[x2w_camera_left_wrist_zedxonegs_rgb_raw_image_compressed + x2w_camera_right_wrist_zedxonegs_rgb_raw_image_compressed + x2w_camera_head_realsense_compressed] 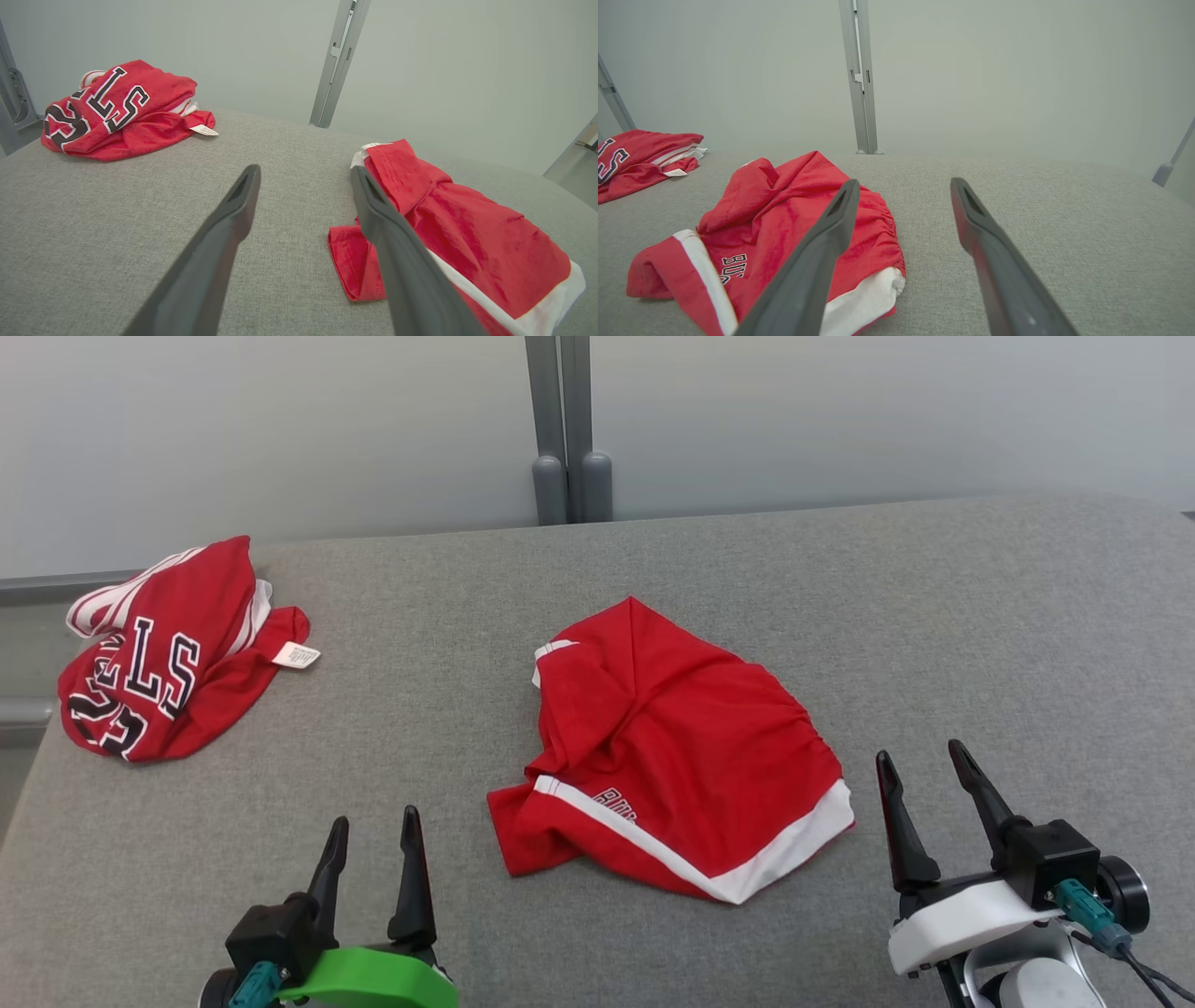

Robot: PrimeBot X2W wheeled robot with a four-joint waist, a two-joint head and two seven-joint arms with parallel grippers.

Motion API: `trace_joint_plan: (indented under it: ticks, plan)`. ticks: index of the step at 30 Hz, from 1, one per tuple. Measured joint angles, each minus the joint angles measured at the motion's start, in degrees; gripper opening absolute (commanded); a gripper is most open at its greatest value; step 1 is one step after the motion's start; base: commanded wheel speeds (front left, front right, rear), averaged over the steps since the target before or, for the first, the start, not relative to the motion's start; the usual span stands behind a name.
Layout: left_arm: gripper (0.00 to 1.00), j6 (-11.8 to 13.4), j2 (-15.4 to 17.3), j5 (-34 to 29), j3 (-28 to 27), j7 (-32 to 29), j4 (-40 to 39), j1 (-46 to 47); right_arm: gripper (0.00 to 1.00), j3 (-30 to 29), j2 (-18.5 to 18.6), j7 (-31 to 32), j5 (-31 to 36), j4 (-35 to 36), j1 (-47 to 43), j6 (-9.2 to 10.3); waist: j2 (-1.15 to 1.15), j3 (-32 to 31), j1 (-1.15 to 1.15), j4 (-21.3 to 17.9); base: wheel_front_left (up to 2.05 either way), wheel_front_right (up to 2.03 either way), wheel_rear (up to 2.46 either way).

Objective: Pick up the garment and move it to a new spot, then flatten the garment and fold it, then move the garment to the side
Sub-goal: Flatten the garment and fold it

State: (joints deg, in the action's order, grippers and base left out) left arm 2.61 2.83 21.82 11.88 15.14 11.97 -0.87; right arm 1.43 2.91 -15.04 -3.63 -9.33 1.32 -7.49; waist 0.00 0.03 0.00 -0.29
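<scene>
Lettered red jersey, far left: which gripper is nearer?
Left. The left gripper sits nearer the robot, to the right of the jersey; the right gripper is to the right of the red shorts, much farther.

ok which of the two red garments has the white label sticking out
The lettered garment at the far left: a white label sticks out of its edge. The white-trimmed garment in the middle shows no label.

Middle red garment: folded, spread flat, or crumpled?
Crumpled. The red garment lies bunched and creased on the grey surface, one white-trimmed edge doubled over itself.
</scene>
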Motion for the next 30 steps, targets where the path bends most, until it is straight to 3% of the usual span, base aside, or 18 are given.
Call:
trace_joint_plan:
  ticks: [11, 19, 26, 30]
  plan:
    - [1.00, -1.63, -0.01, -0.42, 3.77, -2.59, 4.19, 2.97, 1.00, -0.19, -0.01, 0.00, 0.29, -0.51, 0.08, 0.00, 0.00, 0.54, 0.00, -0.22, 0.00, 0.00, 0.00]
    - [1.00, -4.11, -0.03, -0.01, 9.67, -16.24, 7.88, 12.56, 1.00, -0.16, -0.03, -0.01, 0.78, -0.82, 0.37, 0.00, 0.00, 1.08, 0.00, 0.01, 0.00, 0.00, 0.00]
    - [1.00, -4.03, -0.05, 2.52, 14.08, -28.63, 13.45, 20.75, 1.00, 0.80, -0.03, -0.01, 1.18, -1.05, 1.45, 0.00, 0.00, 1.83, 0.00, -0.89, 0.00, 0.00, 0.00]
    - [1.00, -2.96, -0.07, 3.88, 15.32, -31.78, 17.33, 23.45, 1.00, 1.43, -0.04, -0.01, 1.18, -1.33, 1.97, 0.00, 0.00, 2.56, 0.00, -2.03, 0.00, 0.00, 0.00]
